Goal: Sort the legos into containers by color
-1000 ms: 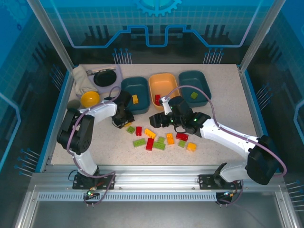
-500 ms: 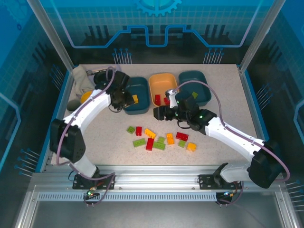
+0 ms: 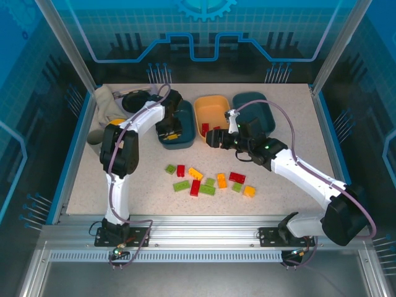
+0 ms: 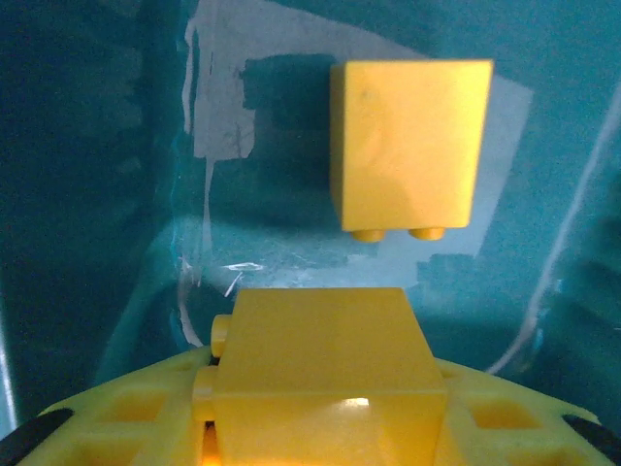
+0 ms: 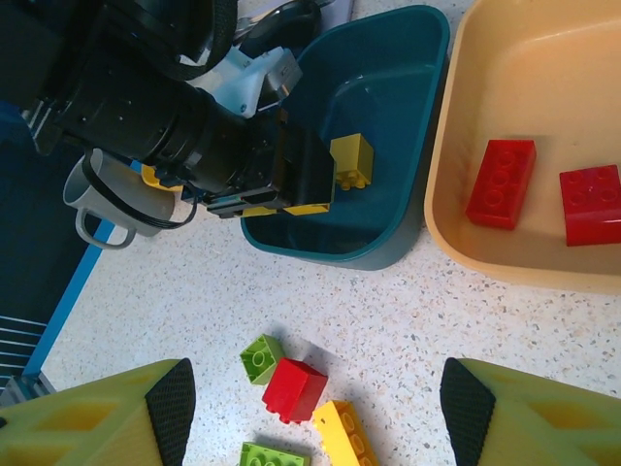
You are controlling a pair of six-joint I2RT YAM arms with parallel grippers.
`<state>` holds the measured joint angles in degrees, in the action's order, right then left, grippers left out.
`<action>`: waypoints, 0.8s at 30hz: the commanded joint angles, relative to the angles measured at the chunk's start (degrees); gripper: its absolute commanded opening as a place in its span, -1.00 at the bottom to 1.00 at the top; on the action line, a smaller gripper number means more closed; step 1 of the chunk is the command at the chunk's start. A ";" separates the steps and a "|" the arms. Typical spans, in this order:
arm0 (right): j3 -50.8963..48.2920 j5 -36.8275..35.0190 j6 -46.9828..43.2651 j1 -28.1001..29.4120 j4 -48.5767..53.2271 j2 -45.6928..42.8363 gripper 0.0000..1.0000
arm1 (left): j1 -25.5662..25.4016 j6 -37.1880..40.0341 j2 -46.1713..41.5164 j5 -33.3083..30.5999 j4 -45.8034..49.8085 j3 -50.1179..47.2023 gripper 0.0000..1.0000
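Observation:
My left gripper (image 3: 171,128) hangs over the left teal tray (image 3: 185,109), opening around a yellow brick (image 4: 325,340). A second yellow brick (image 4: 409,146) lies on that tray's floor just beyond it. My right gripper (image 3: 213,137) stands open at the near edge of the orange tray (image 3: 206,106), its pads (image 5: 172,403) wide apart above the table with nothing between them. Two red bricks (image 5: 500,183) lie in the orange tray (image 5: 456,209). Loose red (image 3: 180,170), green (image 3: 181,185) and yellow (image 3: 195,174) bricks lie scattered mid-table. The other teal tray (image 3: 257,102) sits at the back right.
A round black dish (image 3: 133,99) and a white cloth (image 3: 104,102) sit at the back left. A grey cup (image 5: 107,199) stands left of the left teal tray (image 5: 388,248). The right arm stretches across the right half of the table.
My left gripper has carried the yellow brick from the table back into the left teal tray. My right gripper moved back toward the orange tray, where a second red brick now lies.

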<state>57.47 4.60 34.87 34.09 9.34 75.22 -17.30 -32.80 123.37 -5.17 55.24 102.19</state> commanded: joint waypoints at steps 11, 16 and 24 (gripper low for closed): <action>2.18 -1.97 -0.83 -1.04 6.74 2.27 0.40 | -0.01 0.66 1.75 0.32 2.61 2.86 0.35; 3.36 -5.07 -1.97 -1.04 13.83 1.23 0.37 | -0.78 -0.05 -1.37 0.93 3.15 5.24 0.41; 9.96 -12.82 1.54 0.88 43.51 3.17 0.26 | -4.61 -3.38 -13.68 4.02 -0.59 0.78 0.52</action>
<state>63.86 -3.73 34.30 33.87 36.14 77.12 -20.16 -34.22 116.97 -4.03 55.92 104.73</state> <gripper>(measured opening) 0.634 0.755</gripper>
